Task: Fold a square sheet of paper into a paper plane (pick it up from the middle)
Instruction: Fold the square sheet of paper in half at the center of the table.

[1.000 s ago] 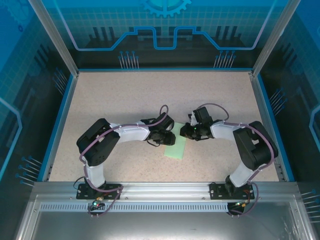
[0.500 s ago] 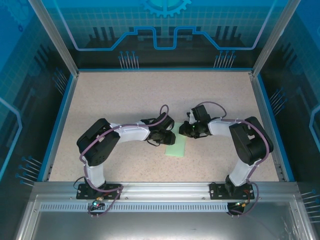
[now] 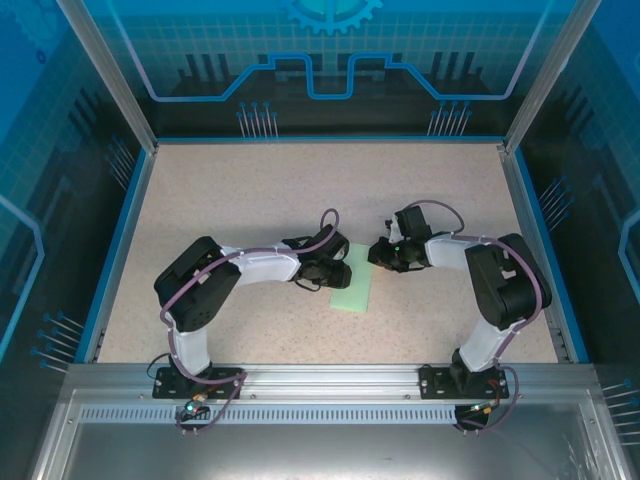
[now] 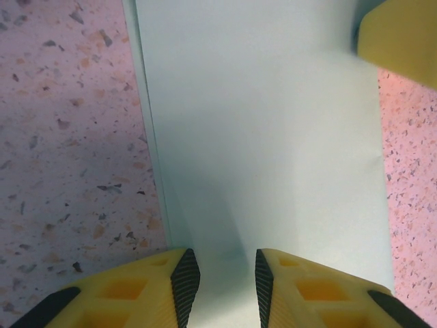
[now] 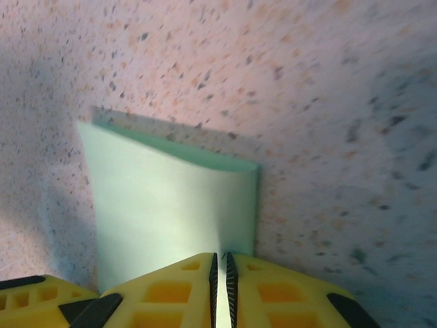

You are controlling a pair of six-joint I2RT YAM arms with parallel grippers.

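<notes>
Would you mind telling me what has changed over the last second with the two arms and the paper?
The right claw has shifted slightly toward the far side of the table, its wrist swinging with it, still pinched shut on the edge of the paper. Nothing was let go. The left claw stayed put, open over the paper, and the paper lies where it was.

Bright even light, soft close-up shadows
</notes>
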